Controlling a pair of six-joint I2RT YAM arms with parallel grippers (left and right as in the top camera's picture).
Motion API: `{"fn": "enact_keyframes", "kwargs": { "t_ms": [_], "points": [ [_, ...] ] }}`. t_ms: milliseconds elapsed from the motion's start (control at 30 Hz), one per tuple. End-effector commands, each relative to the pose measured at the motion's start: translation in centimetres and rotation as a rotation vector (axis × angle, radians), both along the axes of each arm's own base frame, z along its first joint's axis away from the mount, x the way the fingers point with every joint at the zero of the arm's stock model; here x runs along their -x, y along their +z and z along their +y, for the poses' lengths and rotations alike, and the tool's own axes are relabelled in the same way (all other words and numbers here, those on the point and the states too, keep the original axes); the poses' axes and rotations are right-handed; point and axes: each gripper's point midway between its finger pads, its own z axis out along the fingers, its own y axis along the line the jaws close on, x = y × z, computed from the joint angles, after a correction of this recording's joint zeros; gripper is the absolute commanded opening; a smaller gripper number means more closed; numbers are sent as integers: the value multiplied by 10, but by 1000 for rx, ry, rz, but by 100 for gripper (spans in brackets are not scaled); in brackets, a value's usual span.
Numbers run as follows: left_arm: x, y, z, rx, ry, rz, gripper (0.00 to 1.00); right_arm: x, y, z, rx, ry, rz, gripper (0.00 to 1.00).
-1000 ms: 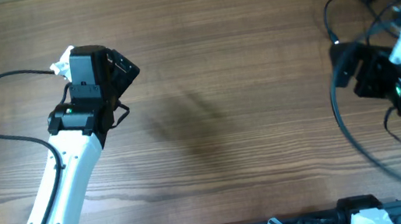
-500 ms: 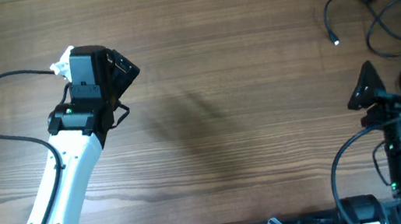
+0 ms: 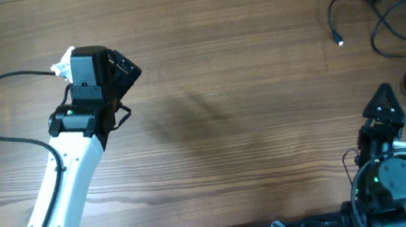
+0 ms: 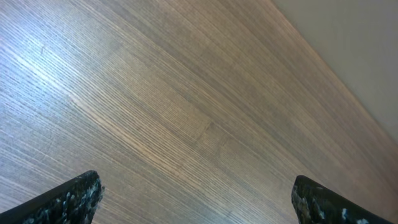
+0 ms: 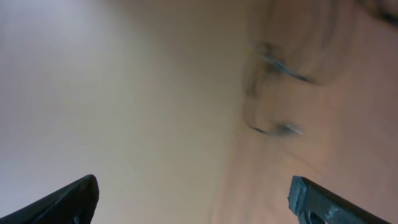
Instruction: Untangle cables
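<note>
The left gripper (image 3: 125, 67) and right gripper (image 3: 382, 102) gape wide, empty. The cables (image 3: 378, 0) lie well beyond the right fingers (image 5: 314, 200); grabbing overlapping strands together could tighten the tangle.

A wooden table (image 3: 243, 60) with fine straight grain filled the overhead view, a soft glare (image 4: 28, 59) brightened its boards in the left wrist view, and past its edge lay a plain pale grey surface (image 4: 354, 37), wall or floor unclear.

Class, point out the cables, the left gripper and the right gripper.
cables (image 3: 381, 1), overhead view, where strands cross.
left gripper (image 4: 196, 182), left wrist view, midway between its open fingers.
right gripper (image 5: 194, 182), right wrist view, midway between its open fingers.
</note>
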Motion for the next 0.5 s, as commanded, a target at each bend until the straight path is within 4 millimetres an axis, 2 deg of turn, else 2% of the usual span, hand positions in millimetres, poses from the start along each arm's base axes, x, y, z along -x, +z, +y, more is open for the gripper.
{"fn": "enact_keyframes", "kwargs": {
  "t_ms": [0,100,167,200,233,333,433,467],
  "points": [
    [-1,6,5,-25,0,-17,100,9,-29,-8,-260,-94,-10,100],
    [-1,6,5,-25,0,-17,100,7,-19,-7,-11,-59,62,100],
    [-1,6,5,-25,0,-17,100,4,-3,-4,156,-31,68,100],
    [-1,6,5,-25,0,-17,100,2,26,0,481,-17,90,100],
    [-1,6,5,-25,0,-17,100,2,31,0,579,-21,112,100],
    [-1,6,5,-25,0,-17,100,3,27,-3,714,-33,184,100],
    [-1,6,5,-25,0,-17,100,4,-2,-17,777,-103,302,100],
    [-1,6,5,-25,0,-17,100,4,-3,-18,793,-117,296,100]
  ]
}}
